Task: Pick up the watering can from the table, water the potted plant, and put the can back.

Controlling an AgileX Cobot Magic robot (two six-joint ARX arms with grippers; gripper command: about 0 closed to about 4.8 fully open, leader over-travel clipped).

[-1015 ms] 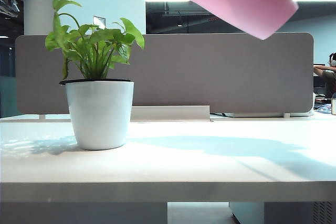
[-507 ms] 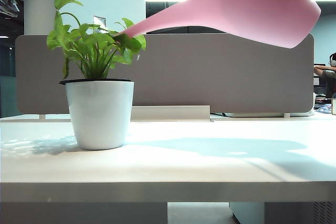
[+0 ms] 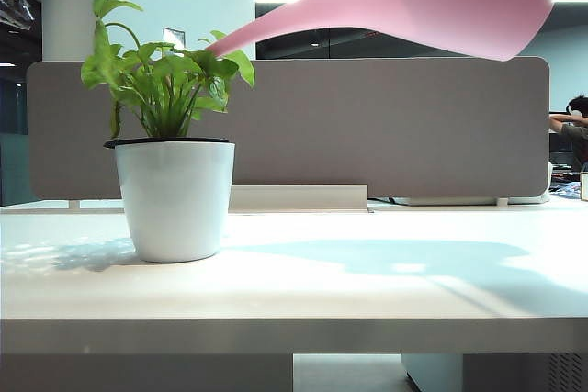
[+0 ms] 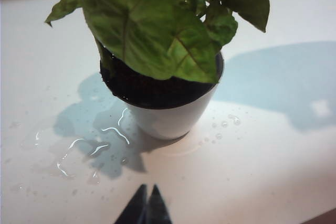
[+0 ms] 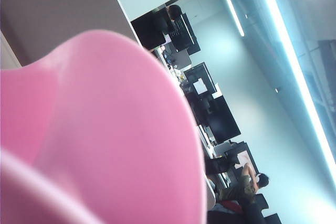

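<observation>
From my exterior feed, left to right: the potted plant (image 3: 173, 149) stands on the table (image 3: 367, 291) at about 9 o'clock. The watering can (image 3: 441, 2) is in the air at 1 o'clock, tipped over, spout running down toward 10 o'clock with its tip at the plant's top leaves. I can't tell if it touches them.

Left gripper (image 4: 146, 208): fingertips pressed together, nothing between them, hovering over the wet tabletop just beside the pot, clear of it. Water streaks (image 4: 100, 142) and droplets lie around the pot's base.

Right gripper: its fingers aren't in any feed. The right wrist view is mostly filled with the pink can body (image 5: 100, 140) right at the lens, so I can't tell its opening or grip from here.
</observation>
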